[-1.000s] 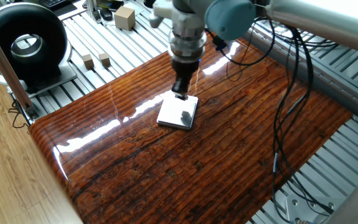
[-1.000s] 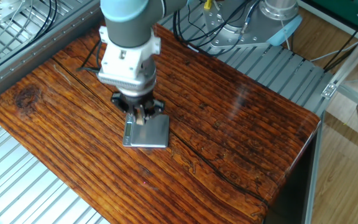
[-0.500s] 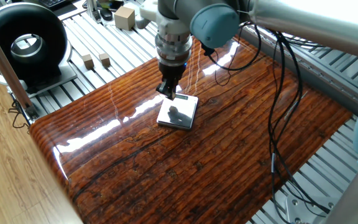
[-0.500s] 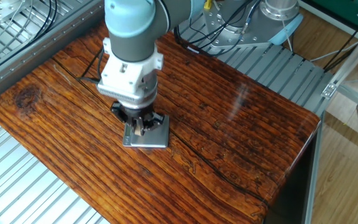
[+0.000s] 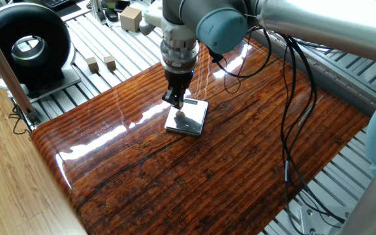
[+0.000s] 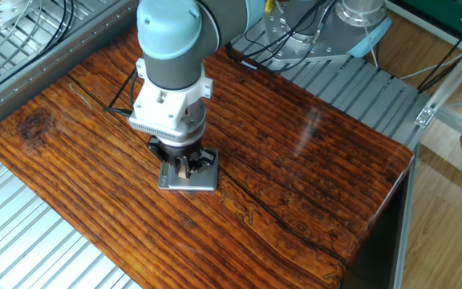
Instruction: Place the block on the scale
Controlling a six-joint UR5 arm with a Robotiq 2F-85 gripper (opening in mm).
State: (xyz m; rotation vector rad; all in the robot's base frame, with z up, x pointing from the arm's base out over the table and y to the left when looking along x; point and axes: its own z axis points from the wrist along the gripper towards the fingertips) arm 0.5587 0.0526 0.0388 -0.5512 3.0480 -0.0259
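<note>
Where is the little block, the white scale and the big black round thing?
block (image 6: 184, 166), the other fixed view, tan front face.
scale (image 5: 196, 119), one fixed view, bare white top.
black round thing (image 5: 44, 29), one fixed view, its rim.

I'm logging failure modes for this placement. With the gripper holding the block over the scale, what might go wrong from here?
The scale is small, and the gripper holds the block near its end, not its middle; released there, the block may tip off onto the table. The scale also lies loose on glossy wood, so pressing down could shove it.
</note>
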